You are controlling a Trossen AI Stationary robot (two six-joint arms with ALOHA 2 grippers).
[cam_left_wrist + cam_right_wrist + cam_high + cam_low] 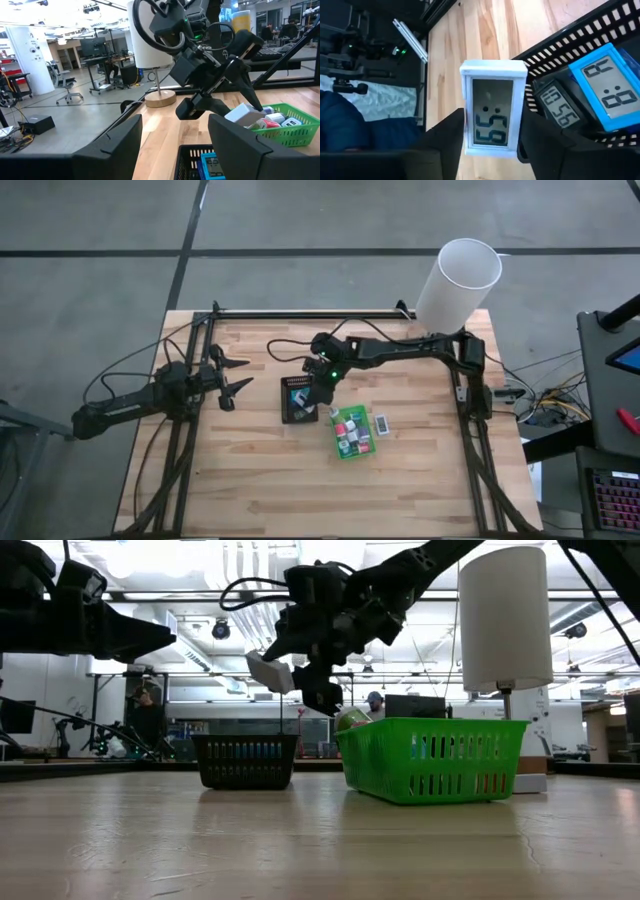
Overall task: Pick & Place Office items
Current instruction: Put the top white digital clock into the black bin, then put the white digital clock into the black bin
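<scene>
High view: right gripper (322, 392) hangs over the black ribbed tray (287, 416), green tray (366, 452) just beside; left gripper (238, 375) waits apart, jaws wide and empty.
Low view: white digital clock (267, 671) is held aloft above the black tray.
Right wrist view: fingers (443, 137) flank the clock's long sides, seemingly slackening; a rigid, light, slick plastic case, best pinched across the frame, off the display.

R gripper (322, 394) raised mid-table, fingers opening; L gripper (243, 374) open, idle.
</scene>
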